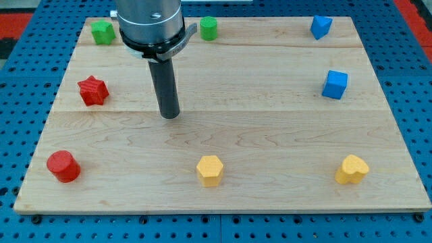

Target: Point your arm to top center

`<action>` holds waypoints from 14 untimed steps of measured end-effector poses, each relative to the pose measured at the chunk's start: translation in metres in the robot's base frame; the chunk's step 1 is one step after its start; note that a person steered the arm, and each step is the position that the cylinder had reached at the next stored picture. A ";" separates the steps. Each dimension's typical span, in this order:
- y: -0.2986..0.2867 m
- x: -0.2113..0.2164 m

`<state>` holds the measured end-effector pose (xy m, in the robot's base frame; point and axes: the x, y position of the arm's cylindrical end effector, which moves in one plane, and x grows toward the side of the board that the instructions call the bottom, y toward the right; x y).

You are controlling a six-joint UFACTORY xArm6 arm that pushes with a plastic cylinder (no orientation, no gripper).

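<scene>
My tip [170, 115] rests on the wooden board [270, 135], left of centre, touching no block. The red star [93, 90] lies to its left. The green star-like block [102, 32] and the green cylinder [208, 28] sit at the view's top, either side of the arm's body [152, 27]. The red cylinder [63, 166] is at the bottom left. The yellow hexagon [210, 170] is below and right of the tip.
A blue wedge-like block [320, 26] sits at the top right, a blue cube [335, 84] below it. A yellow heart [352, 169] lies at the bottom right. The board lies on a blue pegboard [418, 101].
</scene>
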<state>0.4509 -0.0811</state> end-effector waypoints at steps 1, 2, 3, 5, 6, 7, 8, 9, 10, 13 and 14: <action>0.000 -0.001; 0.000 -0.028; 0.002 -0.077; 0.022 -0.125; 0.057 -0.157; 0.071 -0.173; 0.079 -0.173; 0.106 -0.176; 0.107 -0.180; 0.129 -0.244; 0.115 -0.257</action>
<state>0.1936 0.0343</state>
